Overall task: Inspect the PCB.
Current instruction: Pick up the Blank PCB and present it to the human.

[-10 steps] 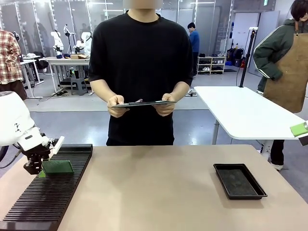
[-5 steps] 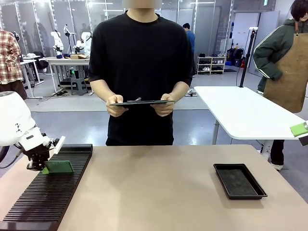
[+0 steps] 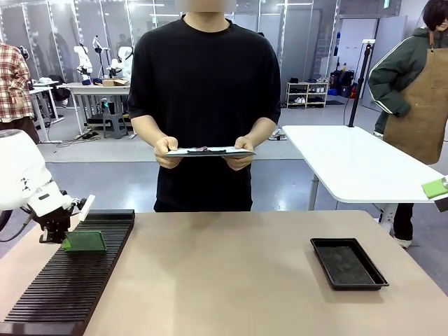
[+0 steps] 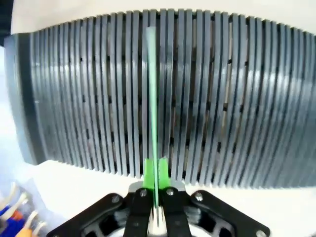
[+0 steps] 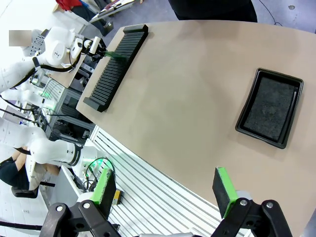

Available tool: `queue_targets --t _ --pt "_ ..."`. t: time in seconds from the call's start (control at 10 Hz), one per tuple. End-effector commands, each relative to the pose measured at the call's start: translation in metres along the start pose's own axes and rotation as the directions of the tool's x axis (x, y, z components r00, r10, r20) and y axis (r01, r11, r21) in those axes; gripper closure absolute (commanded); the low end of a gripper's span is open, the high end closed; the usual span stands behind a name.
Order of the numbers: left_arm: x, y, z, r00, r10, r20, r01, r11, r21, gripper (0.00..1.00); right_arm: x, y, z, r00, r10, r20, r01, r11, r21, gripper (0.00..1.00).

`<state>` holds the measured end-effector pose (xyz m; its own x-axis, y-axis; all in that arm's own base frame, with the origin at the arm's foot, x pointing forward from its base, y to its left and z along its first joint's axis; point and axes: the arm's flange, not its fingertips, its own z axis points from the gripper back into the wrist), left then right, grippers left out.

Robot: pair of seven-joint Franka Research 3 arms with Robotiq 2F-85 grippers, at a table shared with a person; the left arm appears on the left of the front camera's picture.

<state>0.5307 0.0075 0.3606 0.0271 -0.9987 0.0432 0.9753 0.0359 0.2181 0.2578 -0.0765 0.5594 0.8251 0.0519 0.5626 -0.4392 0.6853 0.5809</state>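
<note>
Left gripper [image 4: 155,174]: the jaws are closed down on the near edge of the PCB [image 4: 151,89], with a green pad pressed to each face. From the left wrist we see the board edge-on, a thin green line running straight away from the pads, in line with the slots of the black rack [image 4: 232,98] behind it. We cannot tell whether its far edge sits in a slot or stands clear of it.

From the front, the left gripper [image 3: 61,235] holds the PCB [image 3: 87,242] by its left end. The board stands on its long edge across the far part of the rack [image 3: 70,287], at the left side of the table [image 3: 224,280].

Right gripper [image 5: 164,188]: the jaws are spread wide with nothing between them. It hangs high off the table's near right corner and looks down on the table [image 5: 197,98]. We note there the rack [image 5: 116,66] and the PCB [image 5: 111,54], with the tray [image 5: 277,75] well apart from both.

From the front, the tray [image 3: 316,243] lies on the right side of the table. At the far side a person holds a clipboard [image 3: 208,150] level, with one hand [image 3: 166,150] at each end [image 3: 242,150].
</note>
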Motion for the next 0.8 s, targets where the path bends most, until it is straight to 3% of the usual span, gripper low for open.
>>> queue_targets --t 0.0,0.2,0.3,0.5,0.7 --pt "0.004 -0.009 0.042 0.998 0.046 -0.049 -0.044 0.998 0.049 1.0 0.0 0.001 0.0 1.0 0.002 -0.001 -0.002 1.0 0.008 0.0" --pt "0.006 -0.016 0.089 0.989 0.149 0.015 -0.149 0.989 0.009 1.0 0.0 0.001 0.0 1.0 0.002 -0.001 -0.002 1.0 0.008 0.0" --pt "0.003 -0.018 0.097 0.964 0.235 0.128 -0.223 0.97 -0.095 1.0 0.0 0.001 0.0 1.0 0.002 -0.001 -0.002 1.0 0.008 0.0" --pt "-0.01 -0.019 0.1 0.82 0.428 0.379 -0.317 0.892 -0.323 1.0 0.0 0.001 0.0 1.0 0.002 -0.001 -0.002 1.0 0.008 0.0" --pt "-0.011 -0.022 0.089 0.703 0.531 0.473 -0.342 0.835 -0.43 1.0 0.0 0.001 0.0 1.0 0.002 -0.001 -0.002 1.0 0.008 0.0"
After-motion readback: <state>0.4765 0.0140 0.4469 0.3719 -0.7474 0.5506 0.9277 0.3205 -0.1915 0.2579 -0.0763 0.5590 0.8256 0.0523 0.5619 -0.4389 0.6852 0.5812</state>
